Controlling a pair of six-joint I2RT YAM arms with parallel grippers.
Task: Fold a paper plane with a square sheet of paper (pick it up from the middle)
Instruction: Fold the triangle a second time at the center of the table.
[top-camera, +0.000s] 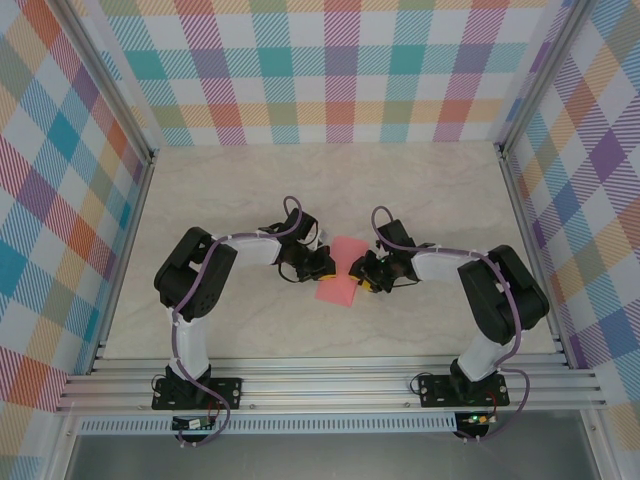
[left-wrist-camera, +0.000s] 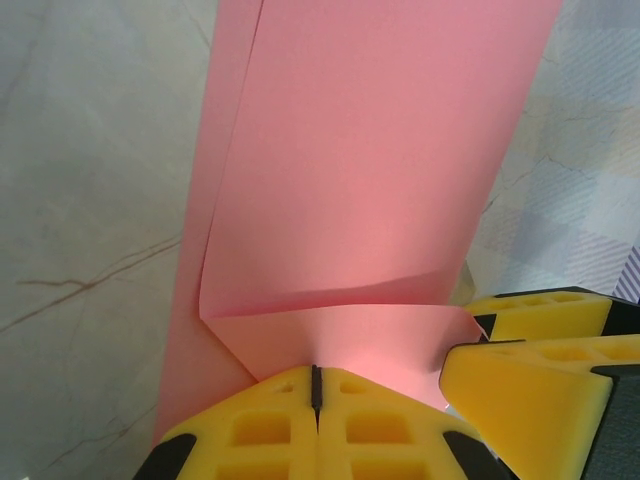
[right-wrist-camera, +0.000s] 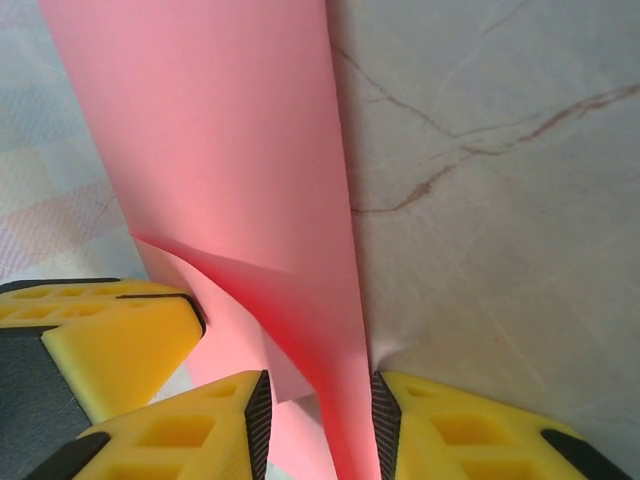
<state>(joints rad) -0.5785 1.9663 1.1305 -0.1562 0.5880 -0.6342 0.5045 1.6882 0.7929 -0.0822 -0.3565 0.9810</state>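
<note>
Top external view: a pink sheet of paper (top-camera: 338, 284) is at the middle of the counter (top-camera: 420, 190), between the left gripper (top-camera: 318, 266) and the right gripper (top-camera: 362, 272); both grippers meet it at opposite side edges; open counter surrounds the pair out to the checked walls (top-camera: 340, 70). Left wrist view: the left gripper (left-wrist-camera: 315, 385) has its fingers pressed together, the paper's near edge pinched at their seam; a flap curls over from a soft crease just ahead of the tips. Right wrist view: the right gripper (right-wrist-camera: 320, 405) has its jaws apart; a raised folded edge of the paper stands in the gap, close against the right-hand finger; contact with the other finger cannot be told.
</note>
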